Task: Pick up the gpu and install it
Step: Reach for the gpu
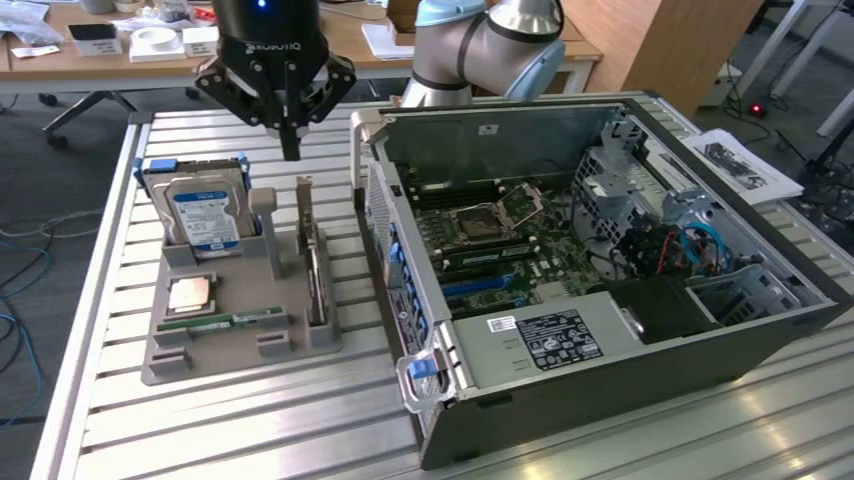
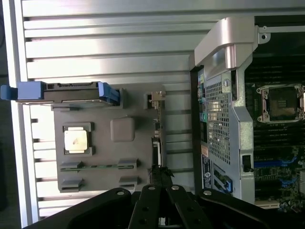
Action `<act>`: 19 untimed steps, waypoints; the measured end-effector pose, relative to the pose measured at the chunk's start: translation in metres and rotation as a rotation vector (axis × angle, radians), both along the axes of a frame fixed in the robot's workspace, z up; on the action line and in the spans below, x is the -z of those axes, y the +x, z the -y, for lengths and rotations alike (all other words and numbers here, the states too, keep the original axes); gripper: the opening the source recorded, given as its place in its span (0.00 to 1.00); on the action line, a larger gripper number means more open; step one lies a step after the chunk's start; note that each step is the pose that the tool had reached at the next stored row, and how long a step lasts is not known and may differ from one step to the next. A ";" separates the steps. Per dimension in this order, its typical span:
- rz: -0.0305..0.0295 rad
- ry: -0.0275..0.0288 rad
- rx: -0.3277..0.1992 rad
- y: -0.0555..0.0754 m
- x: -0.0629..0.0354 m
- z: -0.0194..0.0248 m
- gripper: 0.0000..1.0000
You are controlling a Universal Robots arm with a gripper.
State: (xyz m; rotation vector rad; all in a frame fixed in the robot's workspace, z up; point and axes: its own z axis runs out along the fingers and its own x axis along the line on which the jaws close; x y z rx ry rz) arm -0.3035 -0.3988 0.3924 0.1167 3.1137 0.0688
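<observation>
Jaws closed tight, gripping nothing, hanging in the exterior view's upper left, just above the far end of the gpu [image 1: 311, 262], apparently not touching it. It stands on edge in the grey holder [image 1: 220, 362] on the tabletop [image 1: 160, 430]. Long axis runs from under the jaws toward the lower frame, beside the open pc case [image 1: 601, 390]. Wrist view: jaws in line with its top edge.

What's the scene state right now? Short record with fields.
gripper: shut, holding nothing, just above the gpu
gpu: upright on edge in the gray holder, not yet lifted
holder also carries: hard drive, cpu, memory stick
case: side open, motherboard exposed, to the exterior view's right of the holder
</observation>
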 end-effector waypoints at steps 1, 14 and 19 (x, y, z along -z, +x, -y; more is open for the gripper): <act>0.0001 0.0000 0.000 -0.001 0.0001 0.0000 0.11; 0.0000 -0.0010 0.000 -0.002 0.0001 0.0111 0.11; 0.0000 -0.0015 0.000 -0.002 0.0001 0.0164 0.11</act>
